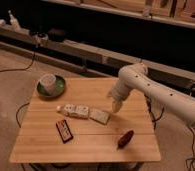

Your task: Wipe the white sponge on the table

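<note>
While the white sponge (99, 116) lies flat near the middle of the worktop (86, 150), just right of the white bottle (73, 111), the gripper (116, 106) hangs close to its upper right, jaws spread and pinching nothing. A red-black packet (64, 131) lies lower left of the sponge, a dark red object (125, 139) sits toward the lower right, and a white cup (48, 82) stands on a green plate (59, 90) in the upper left corner.

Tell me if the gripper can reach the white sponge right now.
Probably yes. The open gripper hangs close beside the sponge, with nothing between them; the bottle lies on the sponge's other side, off the gripper's path.
</note>
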`<state>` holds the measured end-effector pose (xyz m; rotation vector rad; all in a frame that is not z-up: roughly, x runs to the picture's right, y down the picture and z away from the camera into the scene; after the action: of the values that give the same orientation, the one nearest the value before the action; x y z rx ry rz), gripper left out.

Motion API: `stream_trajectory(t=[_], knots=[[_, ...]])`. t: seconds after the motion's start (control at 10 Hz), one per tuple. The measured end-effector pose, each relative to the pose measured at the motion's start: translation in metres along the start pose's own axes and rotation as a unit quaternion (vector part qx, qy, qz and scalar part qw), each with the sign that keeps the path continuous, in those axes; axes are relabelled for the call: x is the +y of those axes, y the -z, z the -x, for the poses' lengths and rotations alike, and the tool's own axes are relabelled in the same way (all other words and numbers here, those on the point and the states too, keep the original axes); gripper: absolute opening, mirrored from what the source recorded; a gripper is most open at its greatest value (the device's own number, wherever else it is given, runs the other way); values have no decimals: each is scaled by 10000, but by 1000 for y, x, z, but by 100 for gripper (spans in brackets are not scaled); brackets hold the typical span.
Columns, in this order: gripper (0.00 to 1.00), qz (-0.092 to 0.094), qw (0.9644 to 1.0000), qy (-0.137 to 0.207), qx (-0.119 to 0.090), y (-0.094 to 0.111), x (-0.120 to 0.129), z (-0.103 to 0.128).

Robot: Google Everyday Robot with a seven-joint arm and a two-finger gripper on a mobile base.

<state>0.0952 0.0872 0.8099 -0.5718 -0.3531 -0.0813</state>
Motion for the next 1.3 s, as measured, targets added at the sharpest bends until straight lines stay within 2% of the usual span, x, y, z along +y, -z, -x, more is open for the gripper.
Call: stream_trajectory(t=[0.3, 0.9, 1.0, 1.2, 1.3], knots=[[65, 53, 9995, 112, -283, -17, -3, 15], [65, 51, 9995, 118, -286, -17, -3, 15], [65, 61, 9993, 152, -345, -19, -2, 18], [65, 166, 9984, 265, -477, -35, 1, 29], [65, 236, 9981, 320, -472, -45, 2, 32]])
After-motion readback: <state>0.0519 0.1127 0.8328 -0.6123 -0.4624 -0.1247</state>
